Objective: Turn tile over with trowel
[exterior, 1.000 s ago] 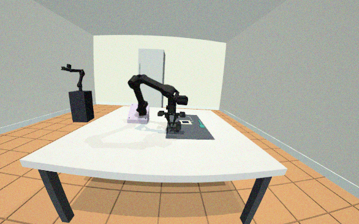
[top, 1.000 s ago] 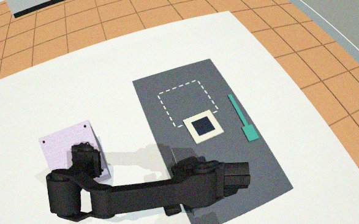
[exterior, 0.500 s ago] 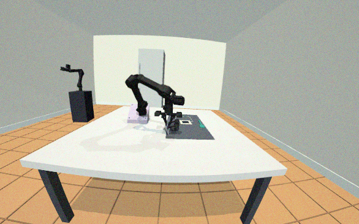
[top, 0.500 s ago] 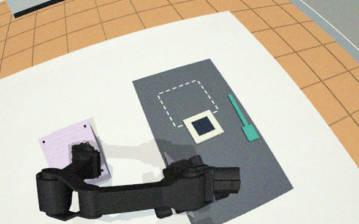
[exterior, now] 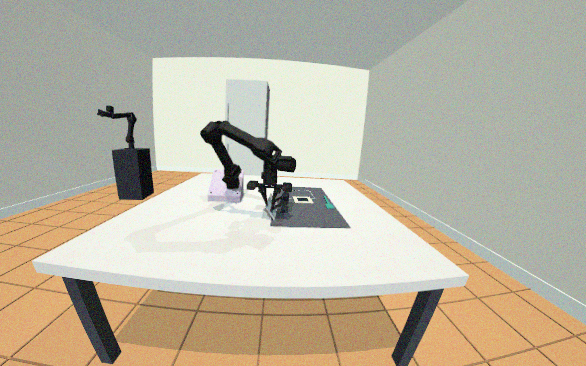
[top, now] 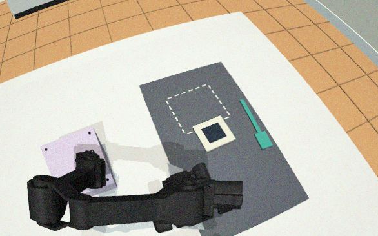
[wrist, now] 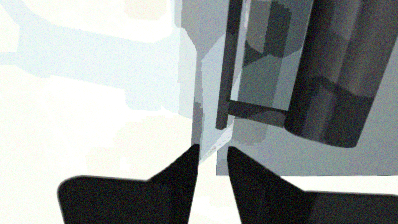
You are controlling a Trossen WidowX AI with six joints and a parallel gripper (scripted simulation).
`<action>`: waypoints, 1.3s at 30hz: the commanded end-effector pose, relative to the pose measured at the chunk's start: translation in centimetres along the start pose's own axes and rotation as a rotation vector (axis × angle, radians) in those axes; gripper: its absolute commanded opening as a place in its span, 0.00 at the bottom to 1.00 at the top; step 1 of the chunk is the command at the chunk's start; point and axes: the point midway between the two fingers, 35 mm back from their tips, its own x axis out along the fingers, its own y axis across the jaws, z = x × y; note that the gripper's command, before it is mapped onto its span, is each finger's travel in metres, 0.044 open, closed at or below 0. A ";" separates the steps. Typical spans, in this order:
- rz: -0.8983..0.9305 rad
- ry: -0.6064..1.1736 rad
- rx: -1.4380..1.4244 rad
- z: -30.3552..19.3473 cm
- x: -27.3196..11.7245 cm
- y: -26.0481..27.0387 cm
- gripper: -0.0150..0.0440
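Jaws narrowly parted, gripper [top: 186, 200] [exterior: 271, 214] [wrist: 213, 151] empty; low sweep toward teal trowel [top: 263, 139] [exterior: 328, 202] could knock tile [top: 213, 133] [exterior: 303, 200] askew.

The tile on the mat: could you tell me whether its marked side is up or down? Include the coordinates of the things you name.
Up: the tile's [top: 229, 137] [exterior: 295, 200] dark square shows.
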 end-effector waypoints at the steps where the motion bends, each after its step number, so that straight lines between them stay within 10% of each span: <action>1: 0.006 -0.006 -0.006 0.2 0.2 0.7 0.42; 39: 0.003 -0.007 -0.004 0.5 -1.7 -7.7 0.42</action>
